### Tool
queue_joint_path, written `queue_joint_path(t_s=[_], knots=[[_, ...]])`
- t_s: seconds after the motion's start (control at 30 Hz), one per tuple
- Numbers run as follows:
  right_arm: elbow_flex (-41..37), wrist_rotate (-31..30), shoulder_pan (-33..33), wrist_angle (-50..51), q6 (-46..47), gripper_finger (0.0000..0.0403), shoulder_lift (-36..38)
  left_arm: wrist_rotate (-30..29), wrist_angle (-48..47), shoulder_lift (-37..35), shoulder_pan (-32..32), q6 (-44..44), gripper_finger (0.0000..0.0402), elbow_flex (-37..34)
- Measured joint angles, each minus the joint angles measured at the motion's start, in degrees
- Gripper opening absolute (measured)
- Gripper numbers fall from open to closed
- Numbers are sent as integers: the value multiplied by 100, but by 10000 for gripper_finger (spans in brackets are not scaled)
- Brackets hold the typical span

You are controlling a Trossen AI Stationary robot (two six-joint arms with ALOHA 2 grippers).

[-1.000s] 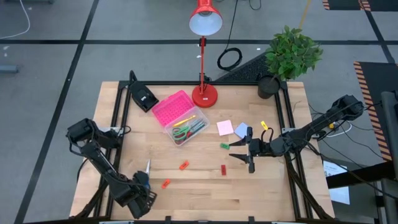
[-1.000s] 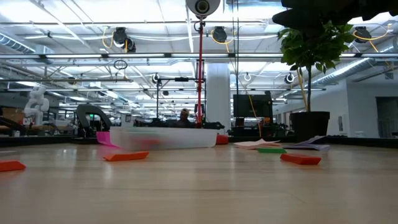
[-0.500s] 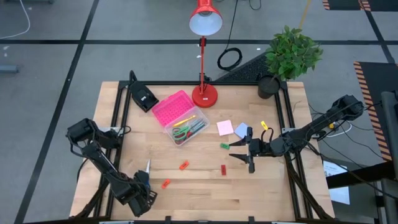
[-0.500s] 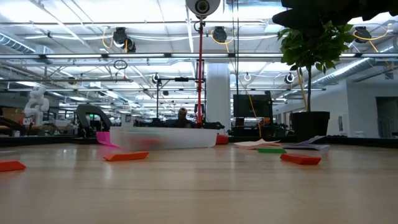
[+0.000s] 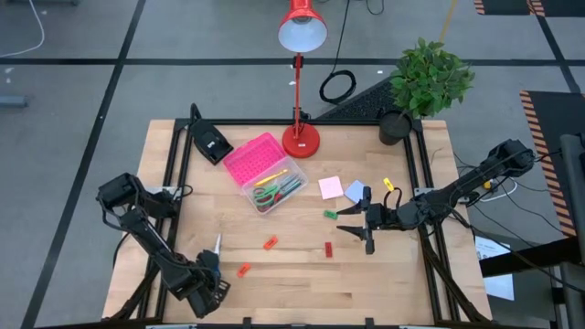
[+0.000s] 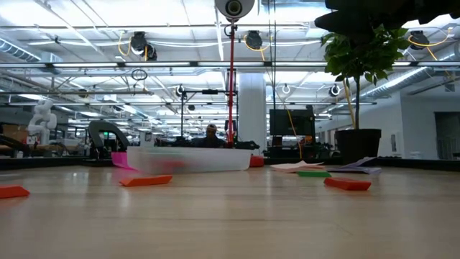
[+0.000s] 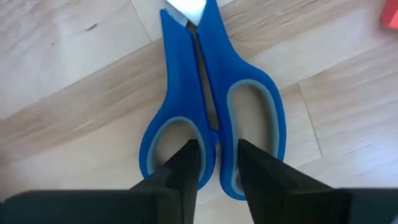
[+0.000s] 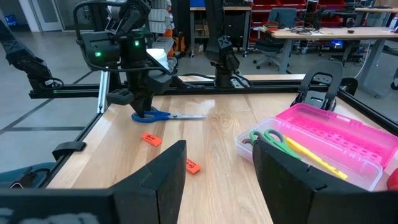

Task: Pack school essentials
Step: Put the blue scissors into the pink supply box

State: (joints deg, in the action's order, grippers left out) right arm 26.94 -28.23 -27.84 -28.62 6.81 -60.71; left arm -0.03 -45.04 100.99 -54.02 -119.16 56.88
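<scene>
The blue-handled scissors (image 7: 211, 106) lie flat on the wooden table near its front left, blades (image 5: 218, 244) pointing toward the far edge. My left gripper (image 5: 210, 272) stands over their handles, pointing down and shut on them. My right gripper (image 5: 344, 220) hovers open at the table's right middle with nothing between its fingers. A green eraser (image 5: 330, 214), a red eraser (image 5: 271, 243) (image 5: 329, 249) and two orange ones (image 5: 243, 270) lie loose. A pink sticky pad (image 5: 331, 188) and a blue one (image 5: 355, 191) lie flat near my right gripper. My left gripper has one finger (image 7: 185, 167) in each handle loop and pinches the loops' two inner bars (image 7: 214, 140) between them. The fingers come from above, pointing down. The scissors lie flat on the table.
A clear box with an open pink lid (image 5: 259, 157) holds green and red scissors (image 5: 271, 194) at the middle back. A black wedge device (image 5: 210, 142), a red lamp (image 5: 300, 137) and a potted plant (image 5: 430, 78) line the far edge.
</scene>
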Motion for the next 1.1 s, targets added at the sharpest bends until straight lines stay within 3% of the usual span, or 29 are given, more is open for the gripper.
queue_joint_path(t_s=[0.13, 0.63, 1.1], knots=[[0, 0, -1, 0, 0, 178, 0, 10, 0, 2, 53, 166, 90, 0], [0, 0, -2, 24, 0, 178, 0, 124, -35, -101, 138, 415, 93, -21], [0, 0, -1, 24, -9, 178, 2, -803, -408, -674, 315, 1284, 93, 60]])
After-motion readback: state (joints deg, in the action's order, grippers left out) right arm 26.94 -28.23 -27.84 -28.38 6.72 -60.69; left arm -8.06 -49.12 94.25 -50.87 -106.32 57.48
